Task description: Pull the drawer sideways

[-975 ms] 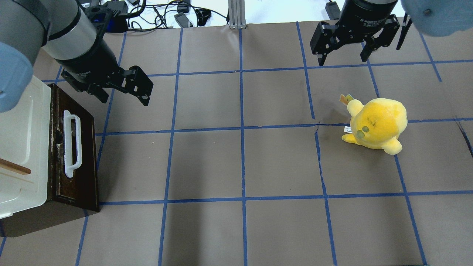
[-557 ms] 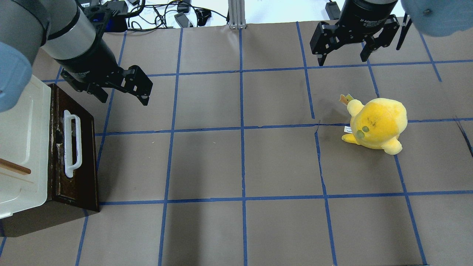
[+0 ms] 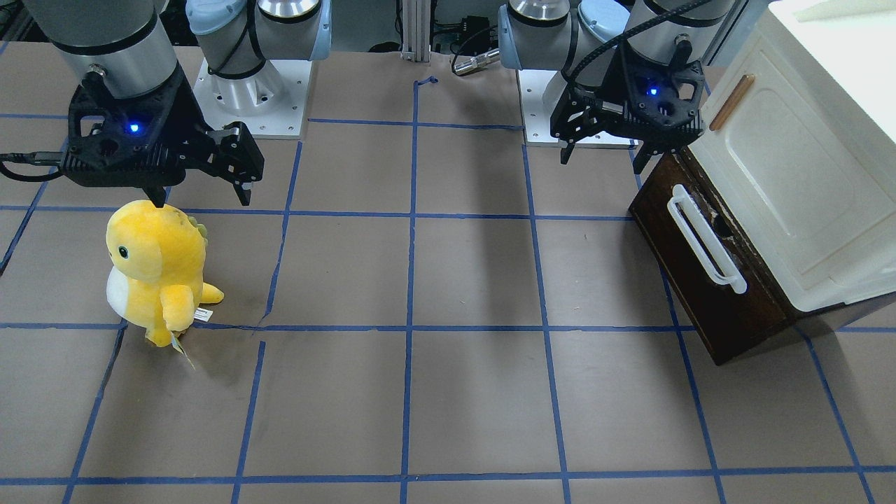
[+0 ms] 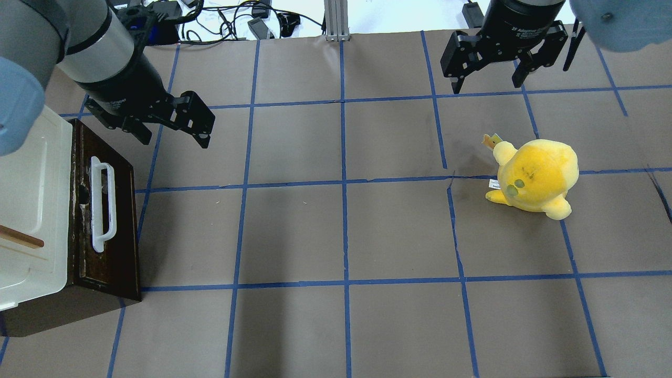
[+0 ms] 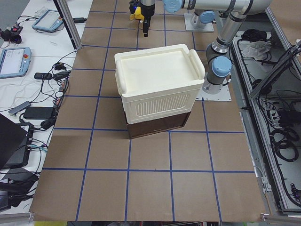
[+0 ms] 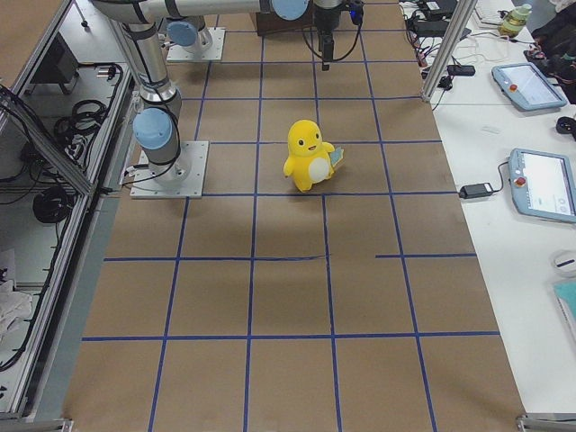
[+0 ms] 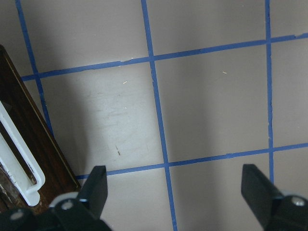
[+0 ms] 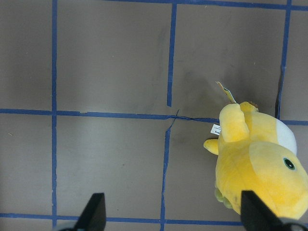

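Since the earlier frames the left gripper (image 4: 173, 140) has shifted a little toward the cabinet side, and the right gripper (image 4: 487, 86) and the plush toy (image 4: 535, 176) have stayed where they were; the table (image 4: 394, 231) is covered with brown paper, divided in squares by blue tape lines; at its end on the robot's left stands a cream-white cabinet (image 4: 31, 199) with a small wooden handle (image 4: 21, 238) on its door panel; under this cream body sits the drawer (image 4: 121, 231), its dark brown front turned toward the middle of the table and sticking out past the cream part above it; whether it is pulled out at all I cannot tell; the left gripper hangs above the table just beside the far corner of the drawer front, apart from it, with both fingers spread wide and nothing between them; in the left wrist view the drawer front lies at the lower left, close to one finger (image 7: 96, 187); the right gripper hangs over the far right part of the table, also spread wide and empty, apart from the yellow plush toy, which stands upright on the paper nearer the robot than the gripper; the long white bar handle (image 4: 100, 205) runs along the drawer front and nothing touches it.
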### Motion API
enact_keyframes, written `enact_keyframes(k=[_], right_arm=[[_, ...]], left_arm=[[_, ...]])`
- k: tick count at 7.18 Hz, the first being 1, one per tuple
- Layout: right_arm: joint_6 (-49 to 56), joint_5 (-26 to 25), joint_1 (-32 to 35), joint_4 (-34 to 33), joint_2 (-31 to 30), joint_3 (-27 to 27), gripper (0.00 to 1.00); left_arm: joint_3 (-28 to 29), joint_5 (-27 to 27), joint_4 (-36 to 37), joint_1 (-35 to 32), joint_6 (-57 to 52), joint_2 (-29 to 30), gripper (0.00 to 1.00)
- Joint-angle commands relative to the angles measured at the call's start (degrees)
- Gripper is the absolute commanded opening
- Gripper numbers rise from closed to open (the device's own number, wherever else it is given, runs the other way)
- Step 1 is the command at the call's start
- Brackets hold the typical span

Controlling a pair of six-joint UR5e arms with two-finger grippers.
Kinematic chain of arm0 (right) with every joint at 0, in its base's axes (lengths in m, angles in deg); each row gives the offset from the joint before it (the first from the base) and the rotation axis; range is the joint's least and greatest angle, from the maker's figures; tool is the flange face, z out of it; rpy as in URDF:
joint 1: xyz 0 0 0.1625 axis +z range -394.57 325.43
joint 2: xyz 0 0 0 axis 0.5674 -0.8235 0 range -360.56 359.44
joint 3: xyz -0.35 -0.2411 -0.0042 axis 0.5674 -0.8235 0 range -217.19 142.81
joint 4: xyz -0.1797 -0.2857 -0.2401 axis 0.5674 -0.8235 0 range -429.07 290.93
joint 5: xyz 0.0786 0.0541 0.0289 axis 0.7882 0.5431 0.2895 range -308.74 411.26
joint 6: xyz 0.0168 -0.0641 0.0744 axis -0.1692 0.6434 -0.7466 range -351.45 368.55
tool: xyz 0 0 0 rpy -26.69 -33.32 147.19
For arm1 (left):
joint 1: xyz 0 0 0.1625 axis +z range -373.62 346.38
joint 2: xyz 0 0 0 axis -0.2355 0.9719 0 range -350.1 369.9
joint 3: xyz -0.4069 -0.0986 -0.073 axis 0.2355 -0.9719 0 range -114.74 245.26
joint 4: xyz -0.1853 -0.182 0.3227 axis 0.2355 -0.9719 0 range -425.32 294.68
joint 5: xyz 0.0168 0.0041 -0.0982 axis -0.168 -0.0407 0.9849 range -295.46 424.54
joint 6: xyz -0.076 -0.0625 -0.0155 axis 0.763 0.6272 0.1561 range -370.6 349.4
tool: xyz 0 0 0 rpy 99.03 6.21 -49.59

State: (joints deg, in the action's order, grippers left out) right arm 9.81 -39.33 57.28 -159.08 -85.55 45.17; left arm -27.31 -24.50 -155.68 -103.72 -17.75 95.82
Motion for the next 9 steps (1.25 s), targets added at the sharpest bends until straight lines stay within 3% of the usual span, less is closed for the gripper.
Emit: enact_keyframes(k=[1,7,8,9], right_arm=[[0.1,0.1,0.0,0.0,0.0,0.0,1.0],[0.0,0.1,0.0,0.0,0.0,0.0,1.0],[0.0,0.1,0.0,0.0,0.0,0.0,1.0],[0.0,0.0,0.0,0.0,0.0,0.0,1.0]], left_arm=[[0.0,-0.3,0.0,0.1,0.7,0.0,1.0],[-2.3,-0.7,2.4,-0.4,4.2,1.7,1.0],[-2.6,-1.3,6.0,-0.4,6.2,2.7,1.0],[-3.4,-5.2,6.9,-0.4,9.1,4.1,1.0]])
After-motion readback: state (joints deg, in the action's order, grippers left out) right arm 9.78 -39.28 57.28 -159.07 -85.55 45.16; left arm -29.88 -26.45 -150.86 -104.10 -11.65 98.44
